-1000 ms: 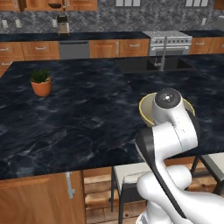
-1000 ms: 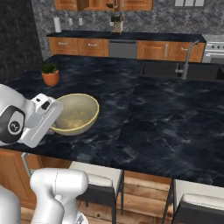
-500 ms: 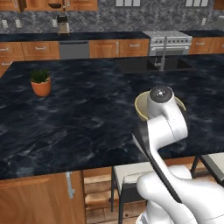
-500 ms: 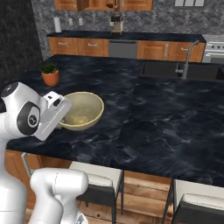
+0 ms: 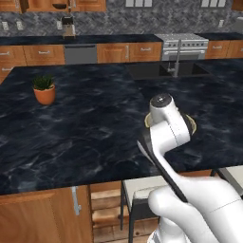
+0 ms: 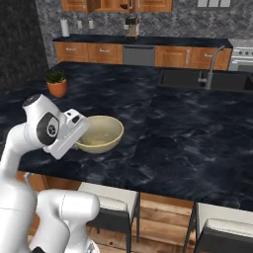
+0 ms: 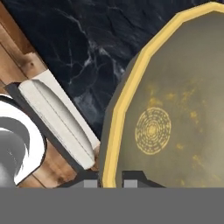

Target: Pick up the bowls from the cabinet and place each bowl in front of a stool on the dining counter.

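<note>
The gripper (image 7: 110, 178) is clenched on the rim of the beige bowl (image 6: 100, 133), one finger inside the wall and one outside, as the hand view shows with the yellow rim running up between the two tips. The bowl lies on the far side of the hand, over the near part of the dining counter (image 6: 188, 143), close to its near edge. Its base does not touch the marble yet; it is still held up above the counter, being lowered. Being round, it has no long axis to mind.

A stool (image 6: 112, 202) stands under the counter edge just near of the bowl, so the bowl seems roughly in front of it. The move ahead probably turns on settling the bowl flat and then freeing the rim.

The bowl is empty. A plant pot (image 5: 45, 91) with green leaves stands well apart at the far left. The wall cabinet (image 5: 59, 4) holds a dark bowl (image 5: 59, 6) on its shelf.
</note>
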You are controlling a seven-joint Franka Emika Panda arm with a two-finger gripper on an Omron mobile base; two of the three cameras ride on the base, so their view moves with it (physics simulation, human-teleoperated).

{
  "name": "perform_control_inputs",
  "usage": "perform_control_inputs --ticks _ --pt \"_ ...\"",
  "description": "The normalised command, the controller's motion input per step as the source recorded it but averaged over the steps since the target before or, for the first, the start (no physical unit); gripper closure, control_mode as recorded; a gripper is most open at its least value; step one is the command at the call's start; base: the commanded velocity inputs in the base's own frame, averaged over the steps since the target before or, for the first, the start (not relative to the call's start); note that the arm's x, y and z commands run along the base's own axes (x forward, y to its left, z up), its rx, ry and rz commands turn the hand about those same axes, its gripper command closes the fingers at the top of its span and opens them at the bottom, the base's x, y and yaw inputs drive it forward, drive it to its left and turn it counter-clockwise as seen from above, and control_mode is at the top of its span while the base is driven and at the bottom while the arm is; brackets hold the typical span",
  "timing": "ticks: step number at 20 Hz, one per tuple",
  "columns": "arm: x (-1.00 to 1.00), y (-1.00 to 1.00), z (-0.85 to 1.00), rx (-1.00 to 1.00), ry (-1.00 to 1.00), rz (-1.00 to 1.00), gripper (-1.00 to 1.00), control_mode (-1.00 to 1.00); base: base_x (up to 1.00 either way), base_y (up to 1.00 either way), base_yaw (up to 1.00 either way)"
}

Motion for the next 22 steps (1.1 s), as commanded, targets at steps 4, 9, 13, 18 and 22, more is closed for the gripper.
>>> perform_control_inputs --ticks 4,9,13,18,22 --pt "0.16 0.00 -0.54 0.00 0.01 0.00 1.00 -1.00 0.00 0.00 0.00" --pt "0.26 0.00 -0.48 0.00 0.00 0.02 1.00 -1.00 0.00 0.00 0.00" --pt "0.35 0.00 -0.55 0.00 0.00 0.02 1.00 -1.00 0.00 0.00 0.00" --pt "0.45 0.00 -0.54 0.00 0.00 0.03 1.00 -1.00 0.00 0.00 0.00" --pt "0.36 0.00 -0.38 0.00 0.10 0.01 1.00 -1.00 0.00 0.00 0.00"
